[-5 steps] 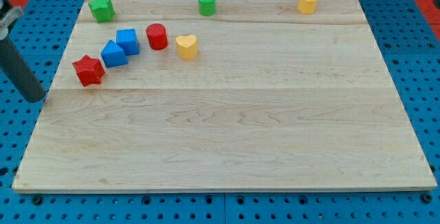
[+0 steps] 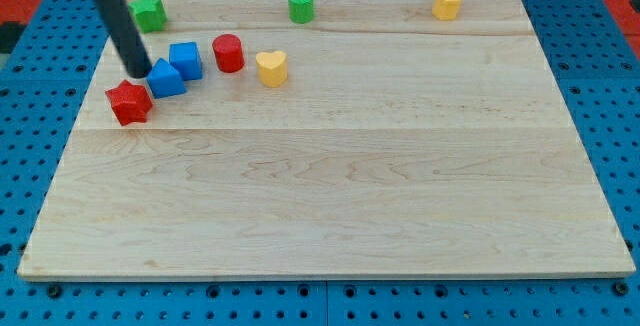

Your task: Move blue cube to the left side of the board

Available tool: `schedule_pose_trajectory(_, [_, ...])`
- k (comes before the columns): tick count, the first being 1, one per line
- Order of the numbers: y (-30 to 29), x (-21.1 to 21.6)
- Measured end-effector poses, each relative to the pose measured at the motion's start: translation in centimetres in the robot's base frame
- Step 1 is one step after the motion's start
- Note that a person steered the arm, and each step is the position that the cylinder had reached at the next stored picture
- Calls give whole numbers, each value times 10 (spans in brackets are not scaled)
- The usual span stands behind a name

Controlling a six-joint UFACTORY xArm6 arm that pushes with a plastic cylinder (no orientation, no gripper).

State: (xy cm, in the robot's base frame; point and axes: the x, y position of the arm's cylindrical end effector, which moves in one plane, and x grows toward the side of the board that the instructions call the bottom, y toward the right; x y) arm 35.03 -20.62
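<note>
Sitting at the board's (image 2: 330, 216) ten o'clock, the blue cube (image 2: 185, 59) has my tip (image 2: 141, 73) – a bare rod, no fingers – at its eight o'clock, so I should circle round to three o'clock and push gently.

The dark rod slants down from the view's top left, its upper end meeting the grey mount, leaning slightly rightward as it descends. My tip (image 2: 140, 73) rests low at the rod's lower right end.
</note>
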Motion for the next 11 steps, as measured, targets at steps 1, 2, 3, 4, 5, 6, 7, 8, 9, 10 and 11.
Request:
schedule_pose_trajectory(1, [19, -11])
schedule_pose_trajectory(2, [35, -28])
schedule_pose_trajectory(3, [52, -42])
schedule_pose_trajectory(4, [121, -45])
schedule_pose_trajectory(5, [178, -49])
schedule_pose_trajectory(6, [190, -74])
schedule_pose_trajectory(7, [244, -60])
schedule_pose_trajectory(8, [259, -32])
schedule_pose_trajectory(9, [224, -29])
schedule_pose_trajectory(10, [224, 0])
schedule_pose_trajectory(11, [244, 29])
